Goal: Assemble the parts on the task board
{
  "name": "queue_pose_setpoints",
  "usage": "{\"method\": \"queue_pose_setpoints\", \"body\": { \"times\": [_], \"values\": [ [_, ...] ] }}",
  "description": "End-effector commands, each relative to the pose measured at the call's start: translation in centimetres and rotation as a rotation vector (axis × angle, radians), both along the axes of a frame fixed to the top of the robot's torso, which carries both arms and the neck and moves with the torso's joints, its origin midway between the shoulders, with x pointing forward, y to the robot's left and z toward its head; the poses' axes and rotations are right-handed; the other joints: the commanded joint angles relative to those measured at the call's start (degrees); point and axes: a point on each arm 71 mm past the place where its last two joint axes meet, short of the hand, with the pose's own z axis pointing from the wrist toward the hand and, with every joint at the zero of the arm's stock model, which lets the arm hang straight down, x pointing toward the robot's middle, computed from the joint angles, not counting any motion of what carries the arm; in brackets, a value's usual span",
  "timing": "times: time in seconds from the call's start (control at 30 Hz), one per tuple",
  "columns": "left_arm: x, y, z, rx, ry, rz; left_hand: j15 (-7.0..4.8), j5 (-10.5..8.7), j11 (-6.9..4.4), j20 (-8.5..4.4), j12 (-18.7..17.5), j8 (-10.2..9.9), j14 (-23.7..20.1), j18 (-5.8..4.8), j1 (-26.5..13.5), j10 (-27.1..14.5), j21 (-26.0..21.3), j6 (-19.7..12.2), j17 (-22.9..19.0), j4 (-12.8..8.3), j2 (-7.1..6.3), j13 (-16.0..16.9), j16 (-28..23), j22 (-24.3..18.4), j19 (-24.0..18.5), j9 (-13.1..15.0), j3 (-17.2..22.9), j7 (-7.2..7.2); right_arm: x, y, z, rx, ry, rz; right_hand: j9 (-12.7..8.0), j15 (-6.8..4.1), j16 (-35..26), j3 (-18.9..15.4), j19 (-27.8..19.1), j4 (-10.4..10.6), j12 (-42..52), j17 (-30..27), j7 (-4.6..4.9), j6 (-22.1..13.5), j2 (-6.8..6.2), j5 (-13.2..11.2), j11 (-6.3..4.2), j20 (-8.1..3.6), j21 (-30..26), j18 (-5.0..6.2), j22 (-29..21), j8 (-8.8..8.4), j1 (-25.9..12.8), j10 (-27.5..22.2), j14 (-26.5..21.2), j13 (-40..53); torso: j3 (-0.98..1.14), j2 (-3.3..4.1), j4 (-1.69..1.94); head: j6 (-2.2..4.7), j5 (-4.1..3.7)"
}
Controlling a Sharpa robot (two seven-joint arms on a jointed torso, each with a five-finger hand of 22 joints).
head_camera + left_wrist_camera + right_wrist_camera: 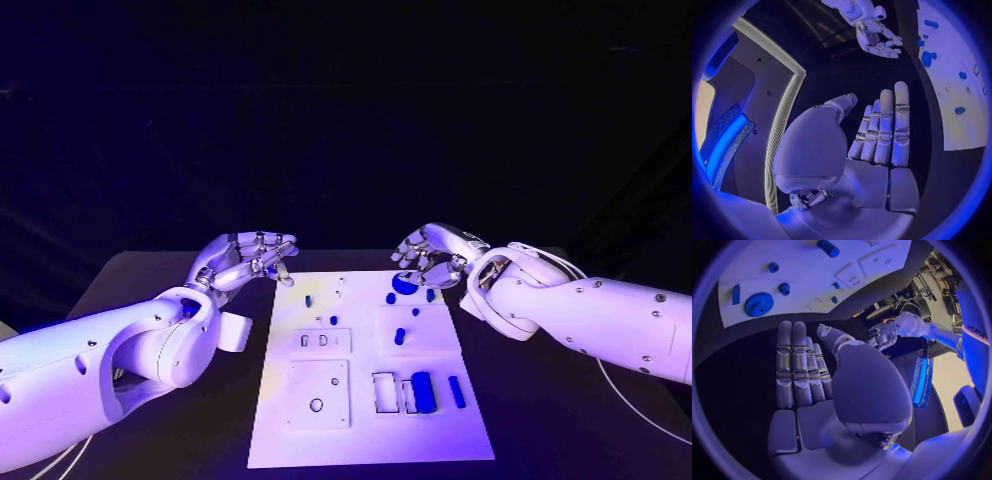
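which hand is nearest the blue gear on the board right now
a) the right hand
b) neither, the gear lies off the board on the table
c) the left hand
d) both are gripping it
a: in the head view the right hand hovers just above the blue gear at the far end of the task board, while the left hand sits off the board's other side, holding nothing.

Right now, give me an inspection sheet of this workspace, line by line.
Surface: black table, dark all round the board.
Job's things: white task board at centre; blue gear near its far end, blue cylinder near its near end, smaller blue parts scattered between.
Clutter: nothing seen.
Hands: left hand and right hand hover at the board's far corners, holding nothing.
Cables: thin white cable beside the right arm.
Surroundings: dark backdrop.
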Motion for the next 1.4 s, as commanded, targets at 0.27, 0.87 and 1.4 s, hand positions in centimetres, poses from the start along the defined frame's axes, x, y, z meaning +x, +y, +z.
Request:
{"method": "queue_pose_setpoints", "body": {
  "times": [0.27,0.87,1.4],
  "values": [
    [-1.8,-1.9,0.9,0.005,0.019,-0.186,-0.46,-0.37,-0.26,-0.17,-0.3,-0.2,0.0,0.64,-0.9,0.9,6.8,0.2,3.2,-0.1,-0.61,0.4,4.8,4.5,-2.2,0.8,1.2,-0.53,0.2,0.6,-0.7,-0.304,-0.033,0.011,5.4,-0.65,34.9,0.2,14.7,3.7,0.0,33.4,-1.54,0.1,-2.85,0.5,-0.48,-1.06,39.9,-5.89,48.4,0.24,0.4,-1.9,7.6,1.3,-0.44,2.49,0.74,-0.36,-0.87],
    [-2.1,-2.1,1.7,-0.006,0.017,-0.209,-0.46,-0.39,-0.27,-0.12,-0.3,-0.2,0.0,0.67,-1.3,0.9,8.4,0.2,3.7,-0.1,-0.59,0.4,5.6,5.5,-2.9,1.1,1.4,-0.54,0.7,1.3,-1.4,-0.367,-0.023,-0.002,7.2,-0.42,47.1,-1.1,18.6,5.4,0.0,43.7,-1.99,-0.4,-2.06,0.1,-0.15,-0.5,47.1,-7.59,58.4,0.02,1.6,-3.1,8.7,1.8,-0.56,4.13,1.26,-0.11,-1.14],
    [-2.1,-2.1,1.7,-0.013,0.027,-0.214,-0.45,-0.33,-0.26,-0.1,-0.3,-0.1,-0.1,0.69,-1.3,1.0,8.9,0.3,3.8,-0.1,-0.35,0.5,5.8,5.9,-3.2,1.2,1.6,-0.5,1.1,1.7,-1.8,-0.388,-0.01,-0.02,8.0,-0.82,49.3,0.9,19.3,6.6,0.0,45.3,-1.17,0.5,-1.01,0.7,-0.46,-0.31,48.2,-7.89,60.1,0.46,1.6,-2.1,8.7,2.0,-0.42,4.78,1.32,-0.24,-1.09]
  ]
}}
